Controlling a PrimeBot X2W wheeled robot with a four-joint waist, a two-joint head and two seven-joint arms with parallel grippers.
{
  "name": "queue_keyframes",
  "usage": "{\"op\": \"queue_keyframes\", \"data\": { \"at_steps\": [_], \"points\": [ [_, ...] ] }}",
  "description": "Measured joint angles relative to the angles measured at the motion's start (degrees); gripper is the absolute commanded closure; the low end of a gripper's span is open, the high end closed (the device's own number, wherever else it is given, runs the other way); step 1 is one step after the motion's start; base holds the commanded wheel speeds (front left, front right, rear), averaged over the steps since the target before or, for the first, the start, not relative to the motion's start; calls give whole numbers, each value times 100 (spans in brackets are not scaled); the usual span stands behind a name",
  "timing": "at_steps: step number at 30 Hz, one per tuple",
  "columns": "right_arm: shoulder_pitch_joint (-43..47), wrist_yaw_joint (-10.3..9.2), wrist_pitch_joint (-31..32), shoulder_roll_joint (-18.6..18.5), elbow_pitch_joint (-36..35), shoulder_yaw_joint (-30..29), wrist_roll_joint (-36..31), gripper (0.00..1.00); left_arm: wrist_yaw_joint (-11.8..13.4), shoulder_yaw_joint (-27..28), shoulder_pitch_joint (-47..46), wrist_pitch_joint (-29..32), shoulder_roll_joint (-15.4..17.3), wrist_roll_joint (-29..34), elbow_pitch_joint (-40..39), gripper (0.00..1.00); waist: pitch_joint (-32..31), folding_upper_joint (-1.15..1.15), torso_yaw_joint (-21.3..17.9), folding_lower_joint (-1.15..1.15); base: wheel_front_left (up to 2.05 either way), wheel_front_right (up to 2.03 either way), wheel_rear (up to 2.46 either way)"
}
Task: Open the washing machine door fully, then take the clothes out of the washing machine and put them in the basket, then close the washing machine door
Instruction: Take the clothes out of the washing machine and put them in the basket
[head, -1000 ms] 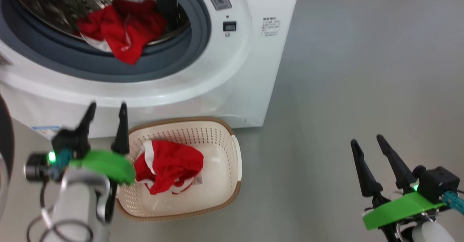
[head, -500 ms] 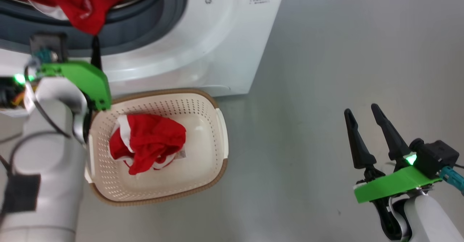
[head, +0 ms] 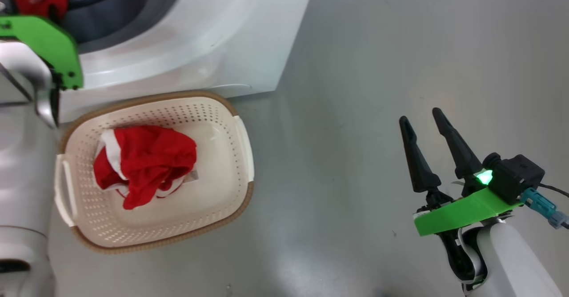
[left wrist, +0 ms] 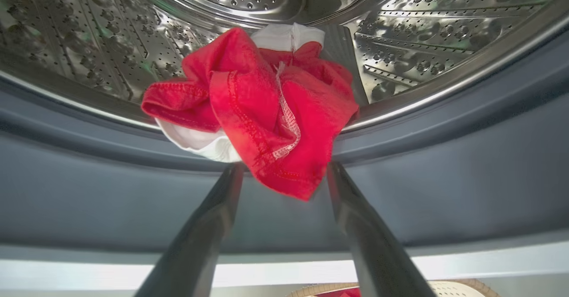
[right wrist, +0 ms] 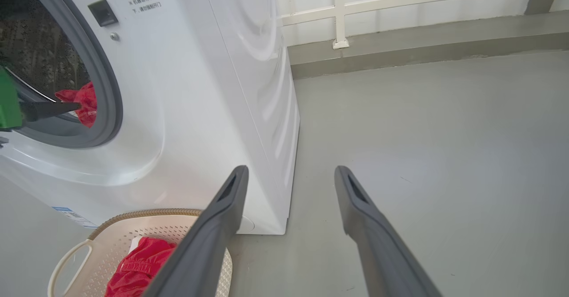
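A red garment (left wrist: 262, 106) is lying at the front lip of the drum (left wrist: 422, 34), and its lowest corner is hanging over the grey gasket (left wrist: 444, 163). The left gripper (left wrist: 284, 167) is standing spread wide with one finger at each side of that corner, not pinching it. I am judging that the risk is a shallow grip: if the fingers are closing only on the thin corner, the cloth may be slipping out, or it may be dragging on the gasket and catching there. The other garment (head: 146, 159) is lying in the basket (head: 243, 148), which is standing just beside the washer (head: 200, 34). The right gripper (head: 420, 114) is also spread, holding nothing, over the floor (head: 378, 66), well apart from the basket.
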Motion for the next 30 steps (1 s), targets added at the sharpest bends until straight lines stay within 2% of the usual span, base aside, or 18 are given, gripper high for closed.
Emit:
{"op": "queue_keyframes", "data": {
  "at_steps": [17, 29, 30],
  "points": [
    [-196, 0, 0, 136, -12, 171, 21, 0, 350, -159, -690, -136, 610, 68, 566, 0, 427, 0, -428, 0, 0, 0, 0],
    [-243, 0, 0, 185, -19, 221, 51, 0, 404, -316, -805, -104, 801, 100, 701, 0, 609, 0, -611, 0, 0, 0, 0],
    [-244, 0, 0, 188, -19, 220, 51, 0, 409, -330, -806, -104, 801, 100, 705, 25, 613, 0, -615, 0, 0, 0, 0]
  ]
}}
